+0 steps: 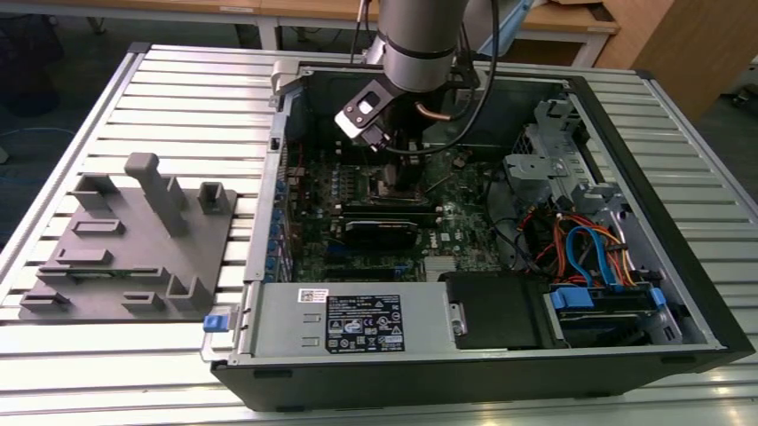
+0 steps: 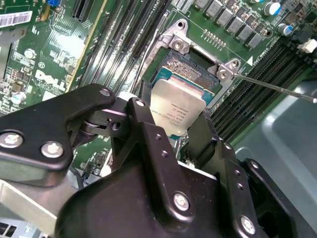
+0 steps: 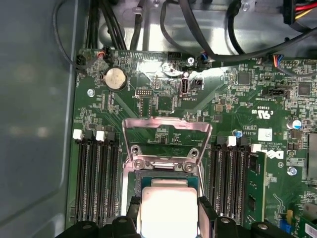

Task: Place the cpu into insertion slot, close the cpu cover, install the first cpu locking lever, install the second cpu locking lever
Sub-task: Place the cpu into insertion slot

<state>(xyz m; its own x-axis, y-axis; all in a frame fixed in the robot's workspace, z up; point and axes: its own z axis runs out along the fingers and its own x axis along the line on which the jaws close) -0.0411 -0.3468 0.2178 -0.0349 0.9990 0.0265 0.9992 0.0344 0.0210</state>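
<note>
- Grey-topped cpu (image 2: 178, 111) sits clamped between the fingers (image 2: 143, 121), over the insertion slot (image 2: 190, 67), in the second wrist view.
- First wrist view: cpu cover (image 3: 166, 134) stands open beyond the slot.
- Exterior view: gripper (image 1: 400, 151) hangs inside the computer case (image 1: 474, 382); a skewed release might damage the slot.

Even overhead light brightens the slatted surface (image 1: 177, 98) in the exterior view, while shadow fills the computer case (image 1: 474, 382). In the first wrist view, glare whitens the cpu (image 3: 168, 210) and streaks the green board (image 3: 218, 109).
</note>
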